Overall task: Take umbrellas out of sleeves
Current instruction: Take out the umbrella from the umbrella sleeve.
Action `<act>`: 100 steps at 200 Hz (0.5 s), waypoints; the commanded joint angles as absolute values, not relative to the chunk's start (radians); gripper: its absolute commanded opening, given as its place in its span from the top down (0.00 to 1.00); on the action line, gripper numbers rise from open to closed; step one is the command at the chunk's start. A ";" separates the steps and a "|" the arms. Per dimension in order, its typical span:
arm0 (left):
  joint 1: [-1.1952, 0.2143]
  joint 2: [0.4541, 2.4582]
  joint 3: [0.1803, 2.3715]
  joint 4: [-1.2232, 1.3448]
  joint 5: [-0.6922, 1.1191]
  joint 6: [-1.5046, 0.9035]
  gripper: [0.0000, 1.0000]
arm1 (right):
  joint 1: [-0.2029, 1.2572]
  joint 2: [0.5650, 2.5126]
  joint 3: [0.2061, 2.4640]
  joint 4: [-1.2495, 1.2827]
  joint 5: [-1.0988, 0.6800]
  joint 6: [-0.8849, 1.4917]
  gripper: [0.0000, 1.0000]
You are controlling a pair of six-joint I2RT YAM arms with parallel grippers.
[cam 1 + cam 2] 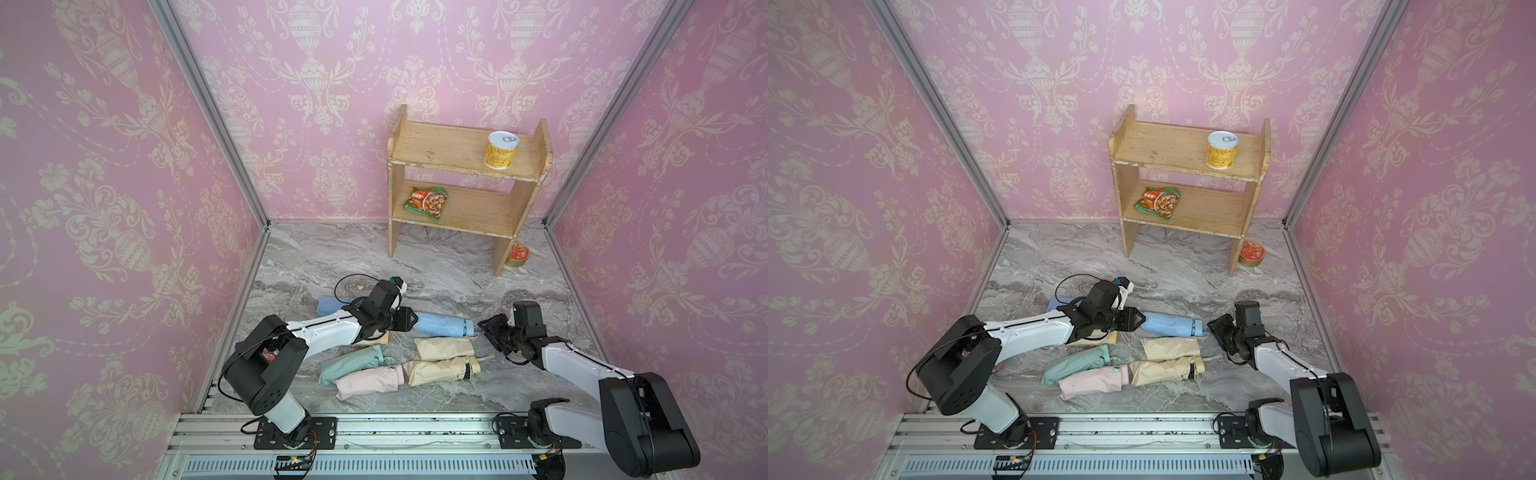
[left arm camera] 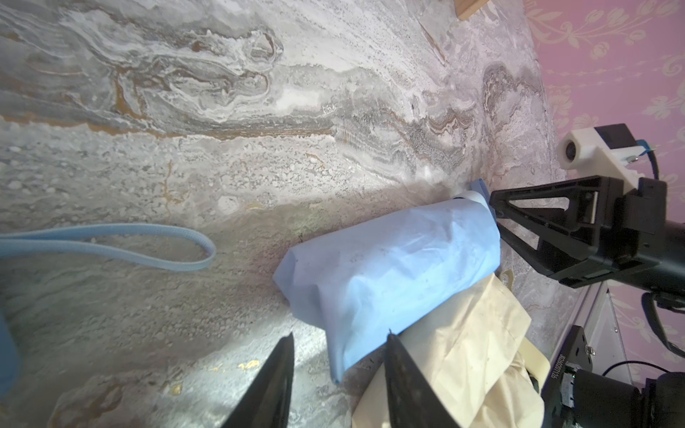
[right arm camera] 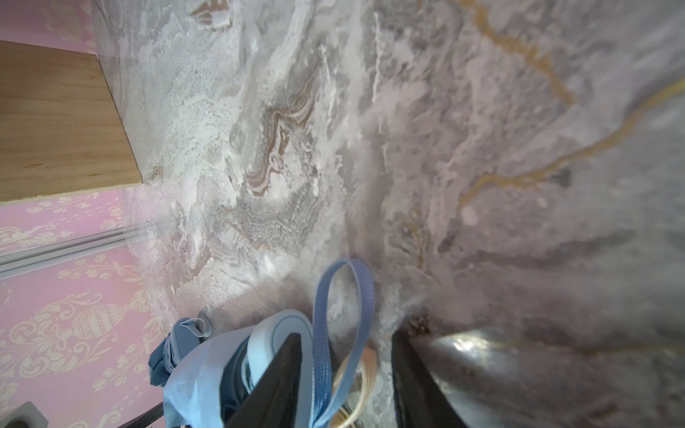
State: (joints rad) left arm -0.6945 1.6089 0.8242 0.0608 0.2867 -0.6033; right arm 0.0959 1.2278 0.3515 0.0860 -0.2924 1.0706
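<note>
Left wrist, blue sleeve end btwn left gripper jaws

Rear left blue roll: right end hidden behind the left arm in both top views.
Cream roll: only one end shows from under that arm.
Red can: partly behind the shelf leg.
Blue handle: cut by the right wrist view's edge.
Yellow can label: too small to read.

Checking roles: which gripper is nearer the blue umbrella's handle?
Right. The right gripper is at the handle, strap between its jaws; the left gripper at the sleeve's opposite end.
</note>
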 commanded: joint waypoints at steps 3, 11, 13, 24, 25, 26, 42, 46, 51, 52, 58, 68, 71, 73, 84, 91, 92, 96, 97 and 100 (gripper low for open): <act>-0.706 1.625 0.844 0.061 0.309 -0.623 0.60 | 0.115 1.272 0.377 0.118 -0.286 1.098 0.59; -0.708 1.630 0.844 0.067 0.311 -0.625 0.61 | 0.121 1.282 0.381 0.125 -0.287 1.100 0.61; -0.708 1.631 0.844 0.069 0.312 -0.627 0.62 | 0.121 1.285 0.382 0.126 -0.287 1.101 0.61; -0.709 1.638 0.844 0.079 0.318 -0.632 0.64 | 0.127 1.301 0.386 0.136 -0.285 1.108 0.63; -0.709 1.638 0.844 0.080 0.318 -0.632 0.65 | 0.127 1.302 0.385 0.138 -0.285 1.108 0.63; -0.709 1.639 0.844 0.082 0.320 -0.633 0.65 | 0.127 1.304 0.385 0.139 -0.284 1.110 0.63; -0.709 1.649 0.847 0.096 0.322 -0.639 0.72 | 0.131 1.323 0.389 0.152 -0.283 1.119 0.69; -0.709 1.651 0.847 0.099 0.322 -0.641 0.74 | 0.131 1.328 0.389 0.155 -0.283 1.121 0.71; -0.709 1.654 0.848 0.101 0.321 -0.641 0.76 | 0.131 1.333 0.390 0.158 -0.283 1.123 0.73; -0.709 1.655 0.848 0.101 0.322 -0.640 0.77 | 0.132 1.334 0.390 0.158 -0.282 1.124 0.73; -0.710 1.658 0.849 0.104 0.320 -0.642 0.80 | 0.130 1.340 0.394 0.161 -0.282 1.126 0.76; -0.710 1.663 0.853 0.108 0.314 -0.641 0.85 | 0.131 1.352 0.401 0.165 -0.281 1.127 0.81; -0.711 1.664 0.852 0.111 0.312 -0.642 0.86 | 0.131 1.355 0.406 0.166 -0.282 1.127 0.82; -0.711 1.666 0.853 0.113 0.310 -0.643 0.87 | 0.131 1.358 0.409 0.166 -0.282 1.128 0.83; -0.711 1.672 0.856 0.124 0.307 -0.643 0.90 | 0.132 1.374 0.426 0.167 -0.286 1.127 0.88; -0.710 1.677 0.857 0.131 0.303 -0.645 0.91 | 0.131 1.384 0.438 0.167 -0.288 1.127 0.91; -0.710 1.678 0.858 0.132 0.303 -0.645 0.91 | 0.131 1.385 0.438 0.168 -0.288 1.126 0.92; -0.710 1.680 0.860 0.136 0.301 -0.646 0.92 | 0.131 1.391 0.444 0.170 -0.288 1.129 0.93; -0.711 1.680 0.860 0.137 0.301 -0.647 0.93 | 0.131 1.392 0.446 0.170 -0.289 1.129 0.94; -0.710 1.683 0.862 0.140 0.299 -0.646 0.93 | 0.130 1.395 0.449 0.171 -0.290 1.130 0.95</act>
